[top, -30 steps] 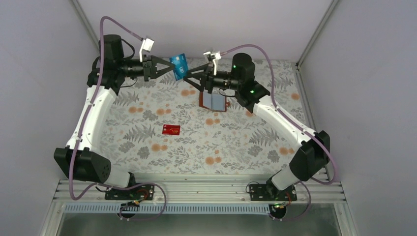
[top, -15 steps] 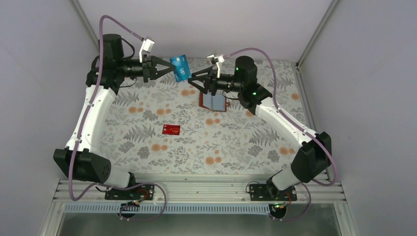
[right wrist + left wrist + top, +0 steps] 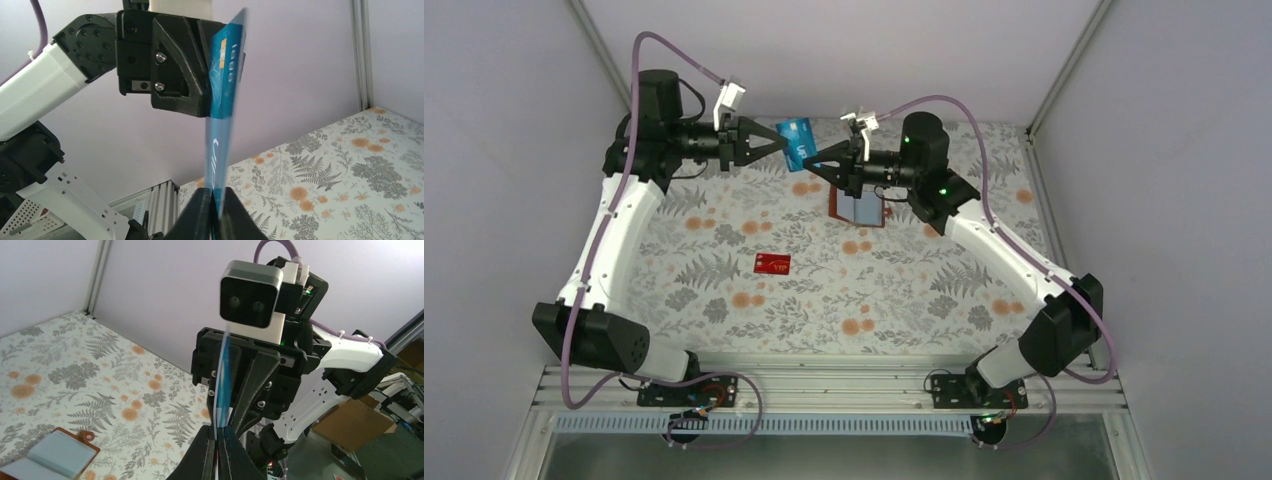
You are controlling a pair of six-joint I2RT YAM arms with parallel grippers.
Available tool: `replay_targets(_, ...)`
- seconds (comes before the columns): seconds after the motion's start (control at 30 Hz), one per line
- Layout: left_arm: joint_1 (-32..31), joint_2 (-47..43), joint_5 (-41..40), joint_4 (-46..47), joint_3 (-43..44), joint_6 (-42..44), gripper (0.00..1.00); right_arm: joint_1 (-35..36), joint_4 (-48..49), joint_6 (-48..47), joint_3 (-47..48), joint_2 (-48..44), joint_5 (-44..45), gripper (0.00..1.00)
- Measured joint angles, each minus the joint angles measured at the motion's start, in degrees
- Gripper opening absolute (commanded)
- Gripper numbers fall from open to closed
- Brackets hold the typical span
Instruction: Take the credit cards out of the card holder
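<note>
The left gripper (image 3: 780, 146) is clamped on one edge of the blue card (image 3: 797, 142), holding it on edge in the air, well above the red card (image 3: 772, 264) that lies flat on the table (image 3: 904, 290). The right gripper (image 3: 810, 162) looks pinched shut on the opposite edge, so I judge this a hand-over between arms. The holder (image 3: 860, 208) lies open below the right wrist, pale pockets up, probably so the next card can be reached.
</note>
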Motion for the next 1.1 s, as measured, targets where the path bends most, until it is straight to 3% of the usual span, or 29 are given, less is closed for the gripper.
replay_targets(0.17, -0.3, -0.1, -0.1, -0.4, -0.1, 1.6, 0.02, 0.3, -0.8, -0.1, 0.7, -0.2, 0.4, 0.04)
replay_targets(0.2, -0.3, -0.1, -0.3, -0.9, -0.2, 2.3, 0.07, 0.3, -1.4, -0.2, 0.7, -0.3, 0.6, 0.04)
replay_targets(0.23, -0.3, -0.2, -0.5, -1.2, -0.4, 2.8, 0.27, 0.3, -2.5, -0.5, 0.9, -0.3, 0.9, 0.04)
replay_targets(0.3, -0.3, -0.2, -1.6, -2.2, -0.9, 4.3, 0.90, 0.1, -5.6, -1.6, 1.9, -0.3, 1.5, 0.04)
replay_targets(0.33, -0.3, -0.2, -2.4, -3.2, -1.0, 4.8, 0.99, 0.0, -8.3, -2.6, 2.9, -0.3, 2.2, 0.04)
replay_targets(0.53, 2.7, 1.2, -9.1, -12.7, 0.9, 15.4, 0.97, -2.1, -28.6, -11.6, 9.4, 0.5, 9.0, 0.04)
replay_targets(0.63, 5.5, 2.6, -11.2, -19.5, 1.9, 29.5, 0.94, -1.2, -36.1, -16.5, 6.6, 1.1, 13.9, 0.04)
replay_targets(0.77, 3.9, 4.1, -13.9, -32.3, 2.1, 50.5, 0.89, 4.2, -44.4, -22.6, 2.5, 2.0, 17.1, 0.04)
replay_targets(0.93, -1.2, 4.2, -19.3, -39.6, -1.4, 64.5, 0.80, 9.5, -48.7, -27.4, 4.0, 2.6, 18.4, 0.04)
replay_targets(1.1, -4.2, 3.6, -20.9, -42.9, -4.0, 70.6, 0.71, 12.1, -50.4, -29.9, 7.9, 5.2, 19.6, 0.04)
